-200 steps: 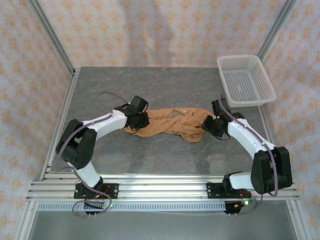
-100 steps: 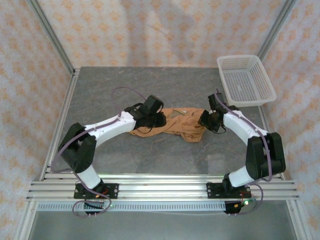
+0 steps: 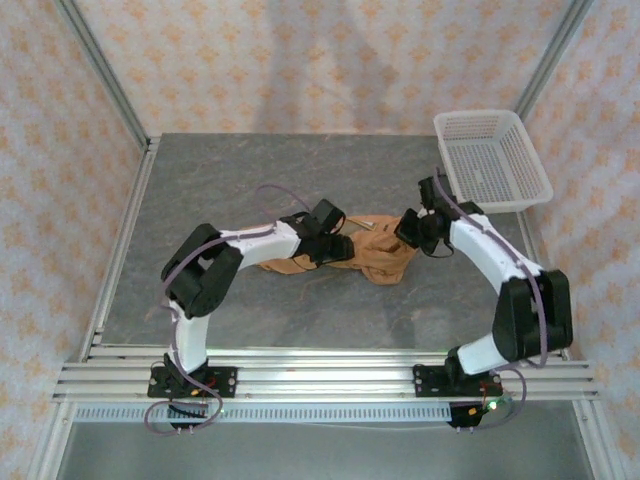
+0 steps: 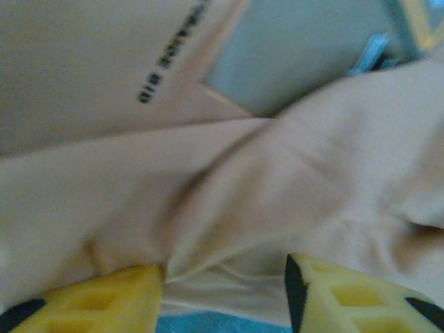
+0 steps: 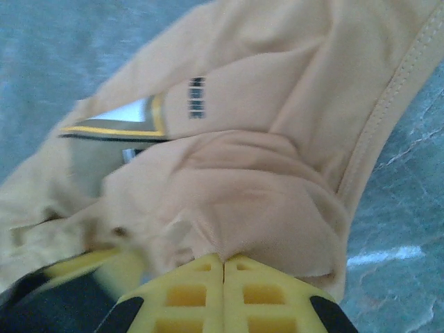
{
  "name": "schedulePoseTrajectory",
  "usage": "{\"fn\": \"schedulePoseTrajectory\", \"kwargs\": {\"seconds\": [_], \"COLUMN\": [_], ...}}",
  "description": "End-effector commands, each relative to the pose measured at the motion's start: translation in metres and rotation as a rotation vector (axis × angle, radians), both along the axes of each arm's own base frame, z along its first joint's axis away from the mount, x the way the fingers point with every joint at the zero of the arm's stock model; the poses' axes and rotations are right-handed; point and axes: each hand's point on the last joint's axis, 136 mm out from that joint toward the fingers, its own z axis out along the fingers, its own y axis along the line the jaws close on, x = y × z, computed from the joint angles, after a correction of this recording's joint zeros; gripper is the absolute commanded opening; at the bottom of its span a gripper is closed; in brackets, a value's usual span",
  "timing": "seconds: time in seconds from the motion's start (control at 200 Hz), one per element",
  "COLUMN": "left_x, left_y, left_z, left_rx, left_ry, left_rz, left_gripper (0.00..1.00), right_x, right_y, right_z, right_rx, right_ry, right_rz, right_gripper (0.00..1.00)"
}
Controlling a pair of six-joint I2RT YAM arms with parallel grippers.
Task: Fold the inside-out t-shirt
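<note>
**Operator:** State the location of the inside-out t-shirt (image 3: 375,260).

**Technician:** It lies bunched in a narrow heap at mid-table (image 3: 300,180), running left to right between the two arms. A white mesh basket (image 3: 478,114) stands well apart at the far right corner.

**Operator:** State the condition of the left gripper (image 3: 335,240).

**Technician:** It is positioned over the middle of the heap. In the left wrist view its yellow fingers (image 4: 104,298) stand apart, and tan cloth (image 4: 277,173) lies across the gap and over both tips. Dark printed lettering (image 4: 170,55) shows on the fabric above.

**Operator:** State the condition of the right gripper (image 3: 408,232).

**Technician:** It is at the right end of the heap. In the right wrist view the gripper (image 5: 223,267) has its two pads pressed together. The cloth (image 5: 243,187) is gathered directly against the tips; whether a fold is caught between them cannot be determined. A white label with yellow edging (image 5: 132,114) shows to the left.
</note>
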Motion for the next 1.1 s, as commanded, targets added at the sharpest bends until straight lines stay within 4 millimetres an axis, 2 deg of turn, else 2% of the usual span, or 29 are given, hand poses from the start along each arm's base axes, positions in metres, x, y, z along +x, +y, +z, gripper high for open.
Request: {"fn": "schedulePoseTrajectory", "kwargs": {"seconds": [0.0, 0.15, 0.215, 0.235, 0.285, 0.365, 0.42, 0.45, 0.525, 0.56, 0.57, 0.62, 0.751, 0.926, 1.016, 1.096], "left_x": [0.006, -0.002, -0.006, -0.008, -0.01, -0.011, -0.01, -0.009, -0.005, -0.004, -0.002, 0.002, 0.006, 0.004, -0.001, -0.004], "left_y": [0.031, 0.079, 0.092, 0.095, 0.098, 0.099, 0.098, 0.097, 0.092, 0.092, 0.09, 0.088, 0.088, 0.107, 0.128, 0.147], "left_z": [-0.031, -0.057, -0.063, -0.065, -0.066, -0.065, -0.06, -0.056, -0.038, -0.033, -0.023, -0.004, 0.042, 0.089, 0.099, 0.097], "left_rx": [0.033, 0.057, 0.074, 0.081, 0.088, 0.089, 0.081, 0.074, 0.057, 0.061, 0.049, 0.039, 0.008, -0.055, -0.031, -0.029], "left_ry": [0.082, 0.156, 0.176, 0.183, 0.189, 0.188, 0.179, 0.17, 0.129, 0.117, 0.096, 0.056, -0.015, -0.079, -0.098, -0.094], "left_rz": [0.076, 0.18, 0.194, 0.195, 0.192, 0.189, 0.192, 0.193, 0.184, 0.179, 0.175, 0.166, 0.148, 0.189, 0.223, 0.265], "left_gripper": [0.45, 0.41, 0.4, 0.4, 0.38, 0.37, 0.37, 0.37, 0.39, 0.39, 0.39, 0.39, 0.36, 0.12, 0.09, 0.09], "right_x": [-0.007, -0.012, -0.009, -0.012, -0.01, -0.004, 0.0, 0.003, 0.007, 0.007, 0.007, 0.005, 0.0, 0.0, -0.001, -0.004], "right_y": [0.006, 0.0, -0.004, -0.006, -0.009, -0.017, -0.028, -0.033, -0.031, -0.026, -0.023, -0.007, 0.052, 0.113, 0.134, 0.151], "right_z": [0.06, 0.116, 0.126, 0.137, 0.141, 0.133, 0.116, 0.103, 0.081, 0.073, 0.072, 0.062, 0.038, 0.013, 0.009, 0.005], "right_rx": [0.082, 0.168, 0.202, 0.215, 0.23, 0.225, 0.186, 0.152, 0.133, 0.117, 0.114, 0.094, 0.103, 0.128, 0.102, 0.071], "right_ry": [-0.102, -0.231, -0.256, -0.288, -0.3, -0.296, -0.269, -0.238, -0.201, -0.182, -0.179, -0.155, -0.113, -0.07, -0.065, -0.052], "right_rz": [0.012, -0.022, -0.043, -0.047, -0.061, -0.091, -0.133, -0.152, -0.136, -0.112, -0.102, -0.048, 0.095, 0.18, 0.21, 0.243], "right_gripper": [0.0, 0.0, 0.0, 0.0, 0.0, 0.0, 0.0, 0.04, 0.09, 0.14, 0.15, 0.24, 0.4, 0.42, 0.42, 0.44]}}
